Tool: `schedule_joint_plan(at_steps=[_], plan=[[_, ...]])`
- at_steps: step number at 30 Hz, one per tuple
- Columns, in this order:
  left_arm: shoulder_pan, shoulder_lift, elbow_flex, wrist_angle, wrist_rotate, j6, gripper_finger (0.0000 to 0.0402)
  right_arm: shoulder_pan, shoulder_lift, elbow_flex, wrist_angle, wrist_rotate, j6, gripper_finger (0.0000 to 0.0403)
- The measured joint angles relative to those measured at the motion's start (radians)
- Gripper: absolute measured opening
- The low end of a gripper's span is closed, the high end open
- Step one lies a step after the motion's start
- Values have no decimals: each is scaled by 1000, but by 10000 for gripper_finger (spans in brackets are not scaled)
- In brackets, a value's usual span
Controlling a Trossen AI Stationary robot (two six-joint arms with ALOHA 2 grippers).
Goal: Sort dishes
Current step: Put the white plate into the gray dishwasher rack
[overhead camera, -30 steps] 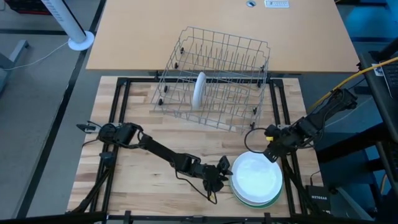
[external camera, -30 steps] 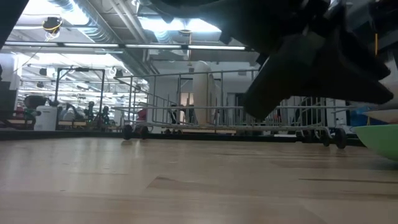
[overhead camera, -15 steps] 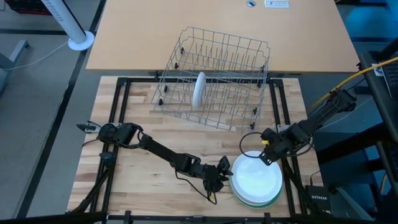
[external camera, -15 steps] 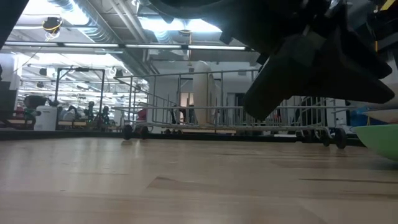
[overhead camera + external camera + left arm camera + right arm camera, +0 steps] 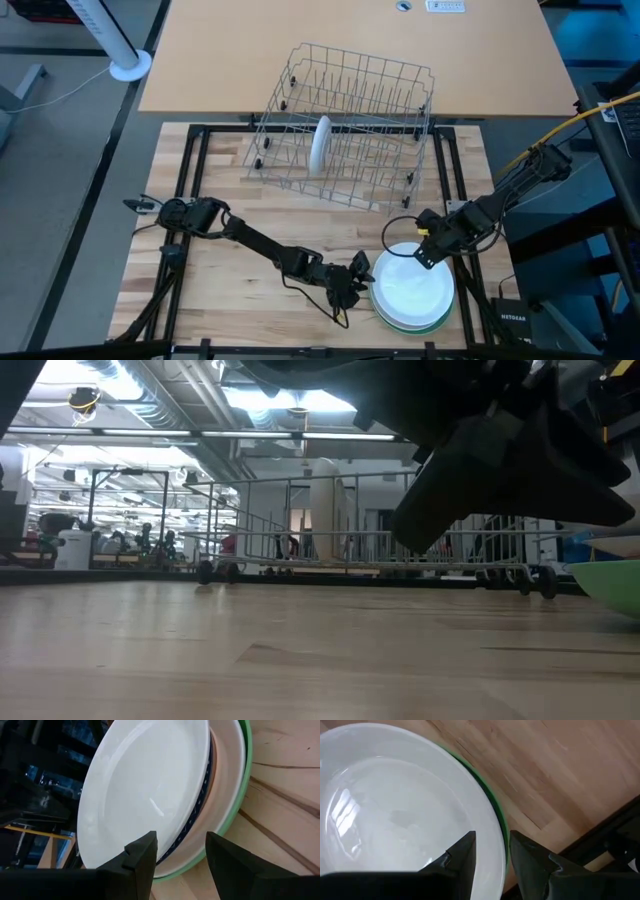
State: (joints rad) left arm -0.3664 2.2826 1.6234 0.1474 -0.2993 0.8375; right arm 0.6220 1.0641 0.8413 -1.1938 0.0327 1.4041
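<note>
Right, I have the right hand [image 5: 424, 252] hovering unclenched over the rim of the top round white plate [image 5: 412, 281] on the stack, front right of the counter [image 5: 230, 290]. The left hand [image 5: 362, 275], fingers spread, apparently braces the stack's near edge.

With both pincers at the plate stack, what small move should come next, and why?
Probably the right pincer should ease lower and close on the top white plate's rim. Its open fingers straddle that edge in the right wrist view, not gripping. The left pincer waits open at the stack's opposite edge, and the rack already holds one plate.
</note>
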Motion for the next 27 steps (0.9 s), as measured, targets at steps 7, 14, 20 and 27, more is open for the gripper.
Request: schedule_joint_plan(at_steps=[7, 14, 20, 27], plan=[[0, 0, 0, 0, 0, 0, 159, 0, 0, -82, 91, -43, -2, 124], [0, 0, 0, 0, 0, 0, 159, -1, 0, -118, 183, -52, -3, 124], [0, 0, 0, 1, 0, -4, 159, -1, 0, -118, 261, -70, -4, 124], [-1, 1, 0, 19, 5, -18, 159, -1, 0, -117, 325, -66, -14, 124]])
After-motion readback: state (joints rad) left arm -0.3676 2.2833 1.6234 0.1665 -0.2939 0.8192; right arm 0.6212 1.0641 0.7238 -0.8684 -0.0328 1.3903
